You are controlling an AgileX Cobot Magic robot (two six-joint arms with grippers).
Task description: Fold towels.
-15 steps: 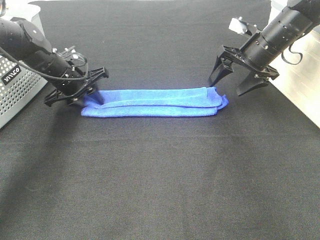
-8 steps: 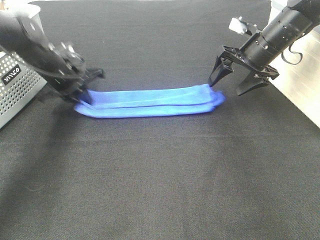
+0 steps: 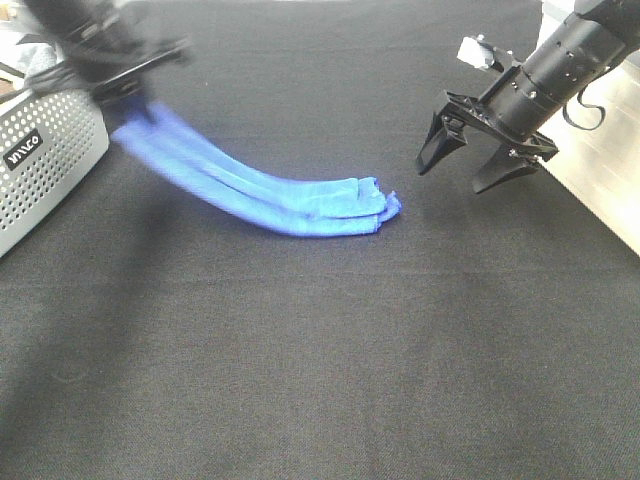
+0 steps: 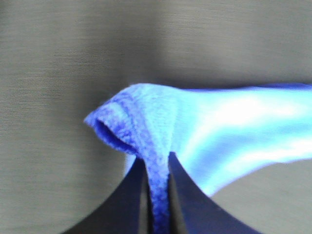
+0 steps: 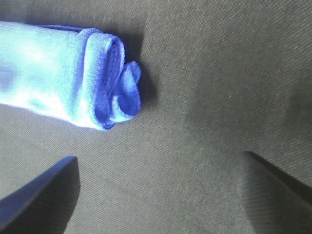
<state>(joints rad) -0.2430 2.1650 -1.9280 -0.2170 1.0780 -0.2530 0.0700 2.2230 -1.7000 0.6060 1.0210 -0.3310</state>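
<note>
The blue towel [image 3: 255, 185], folded into a long narrow strip, stretches from the mat's middle up to the far left. My left gripper [image 3: 125, 92] is shut on its left end and holds that end lifted near the basket; it is blurred. The left wrist view shows the hem of the towel [image 4: 158, 146] pinched between the two fingers. The towel's right end [image 3: 375, 205] rests on the black mat. My right gripper [image 3: 470, 165] is open and empty, hovering to the right of that end. The right wrist view shows the towel's rolled end [image 5: 97, 83] apart from the fingers.
A perforated grey basket [image 3: 40, 165] stands at the left edge, right beside my left gripper. The black mat [image 3: 320, 350] covers the table. A pale bare table edge [image 3: 600, 170] runs along the right side.
My left gripper has risen and swung toward the far left with the towel's end, dragging the whole strip leftward. The towel's right end has slid away from my right gripper, which has not moved.
</note>
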